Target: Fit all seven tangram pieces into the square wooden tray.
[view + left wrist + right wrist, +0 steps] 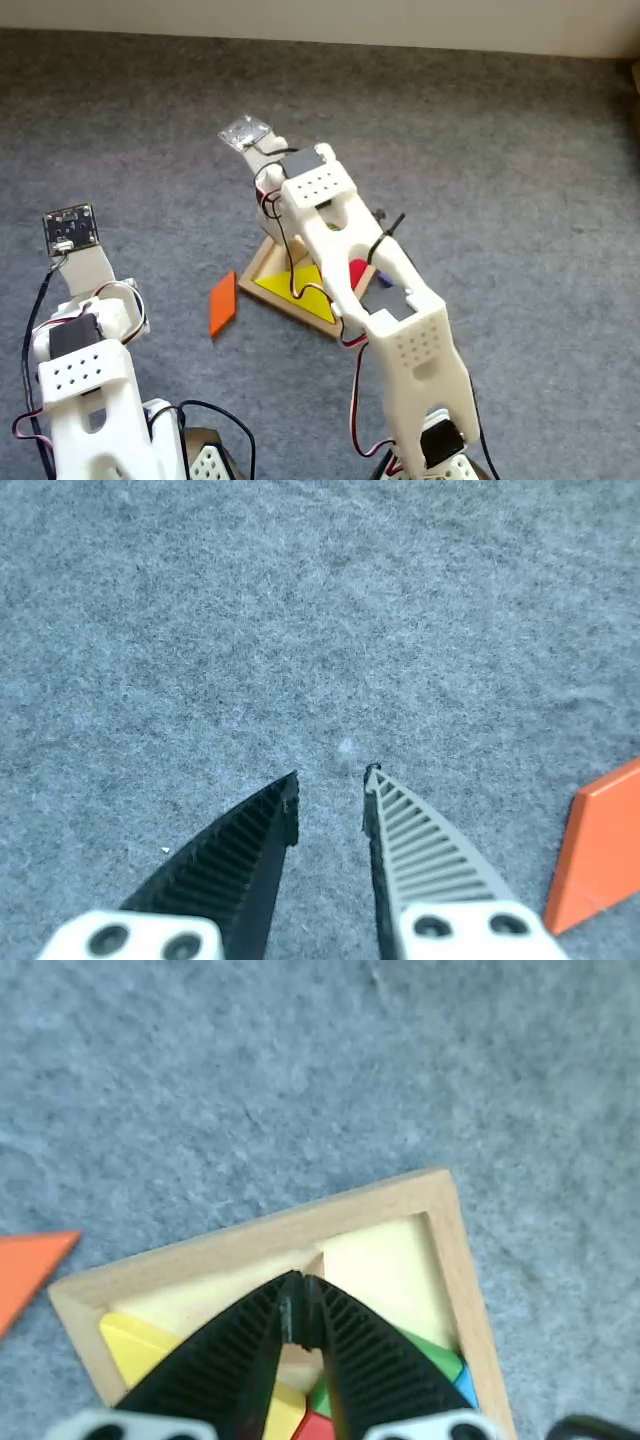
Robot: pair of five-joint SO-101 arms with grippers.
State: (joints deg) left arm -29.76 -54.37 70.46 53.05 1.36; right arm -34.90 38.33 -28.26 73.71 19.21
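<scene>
In the high view, the orange piece is lying on the grey carpet, just beside the wooden tray. In the left wrist view, the left end effector is hanging narrowly parted, gripping nothing. In the right wrist view, the right end effector is hanging over the tray with its tips together, near the yellow piece.

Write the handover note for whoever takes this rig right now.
Left gripper: open, over the carpet, orange piece beside it.
Right gripper: shut, tips over the wooden tray, nothing visibly held.
Things: yellow piece, green piece, red piece and blue piece lie in the tray; the orange piece lies on the carpet just outside it.
Done: at least four pieces in; part of the tray is hidden, so the count is unsure.
Left: fit the orange piece, then check for any others.
</scene>
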